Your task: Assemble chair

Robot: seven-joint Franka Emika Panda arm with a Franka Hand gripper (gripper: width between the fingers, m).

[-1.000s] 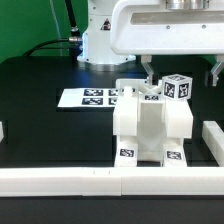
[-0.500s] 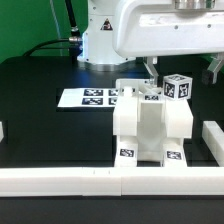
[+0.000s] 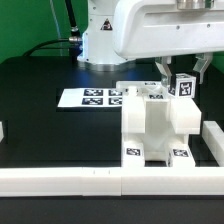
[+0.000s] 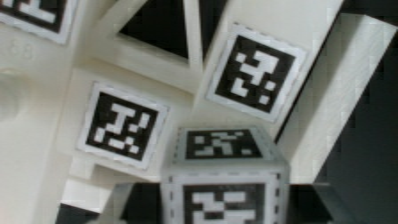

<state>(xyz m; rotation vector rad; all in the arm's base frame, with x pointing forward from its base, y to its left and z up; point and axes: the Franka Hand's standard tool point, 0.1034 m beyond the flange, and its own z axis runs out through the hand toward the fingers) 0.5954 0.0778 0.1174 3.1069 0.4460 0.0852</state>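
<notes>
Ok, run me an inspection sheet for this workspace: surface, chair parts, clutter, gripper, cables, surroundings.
Surface: black table, edged by white border rails along the front and the exterior view's right.
Job's things: white chair, partly assembled, standing close to the front rail; a tagged top part sticks up from it.
Clutter: nothing seen; the marker board lies flat behind the chair, toward the exterior view's left.
Grippers: gripper shut on the tagged top part, one finger on either side.
Cables: one dark cable rising beside the arm base.
Surroundings: white arm base at the back; green backdrop at the exterior view's left.
</notes>
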